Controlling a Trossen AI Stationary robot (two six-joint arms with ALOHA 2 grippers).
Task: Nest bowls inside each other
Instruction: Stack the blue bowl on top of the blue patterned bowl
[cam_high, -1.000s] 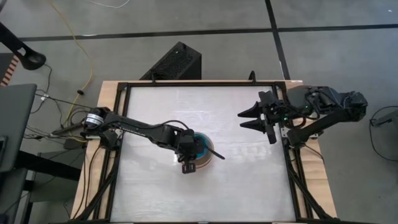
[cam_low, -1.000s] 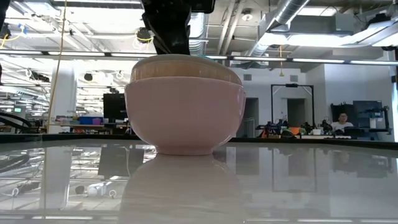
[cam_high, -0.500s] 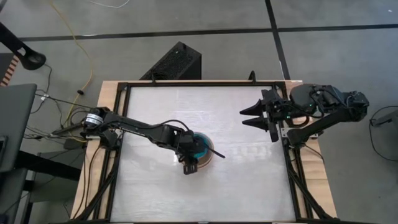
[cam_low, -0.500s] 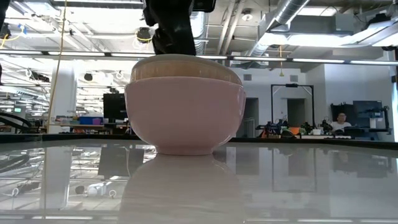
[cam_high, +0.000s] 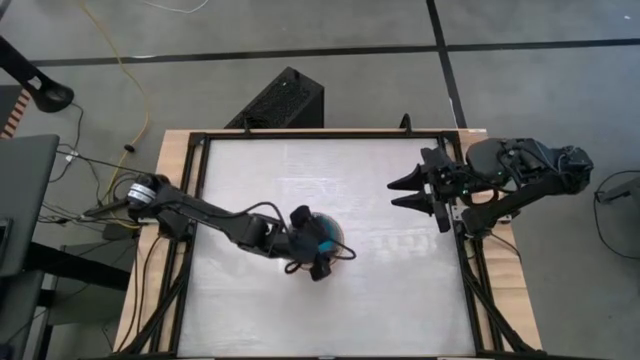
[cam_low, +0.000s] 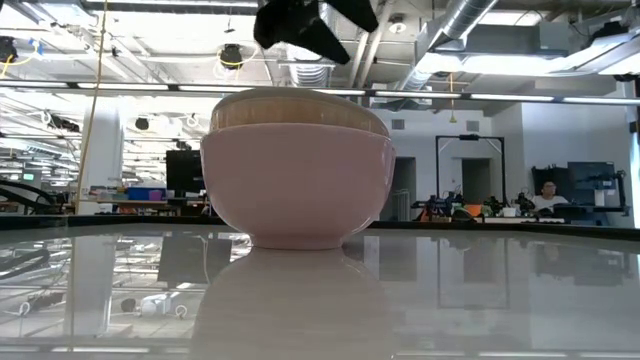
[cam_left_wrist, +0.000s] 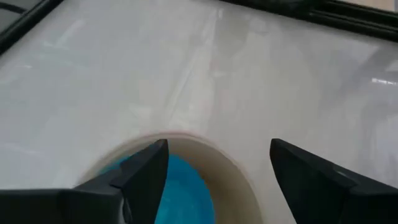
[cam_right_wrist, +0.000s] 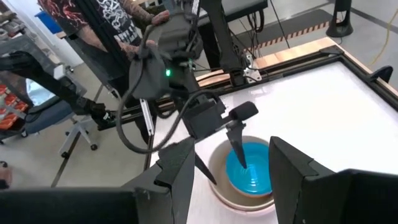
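The bowls stand nested in one stack near the middle of the table. The salmon-pink bowl (cam_low: 295, 195) is outermost and rests by its base on the table, with a beige bowl's rim (cam_low: 295, 108) above it. A blue bowl (cam_right_wrist: 252, 168) lies innermost and also shows from above (cam_high: 328, 236) and in the left wrist view (cam_left_wrist: 180, 186). My left gripper (cam_high: 318, 256) hangs open just above the stack (cam_low: 315, 25), clear of the rims, its fingers (cam_left_wrist: 146, 171) wide apart over the blue bowl. My right gripper (cam_high: 405, 192) waits open, raised by the table's right edge.
The white tabletop (cam_high: 260, 180) lies bare around the stack, framed by black rails (cam_high: 320, 133). A black box (cam_high: 285, 100) sits on the floor beyond the far edge. A person (cam_right_wrist: 118, 25) and office chairs show beyond the table in the right wrist view.
My left gripper has opened over the stack, risen a little off it and tipped up from pointing steeply down to a shallower slant, rolling somewhat. The bowls have stayed where they were.
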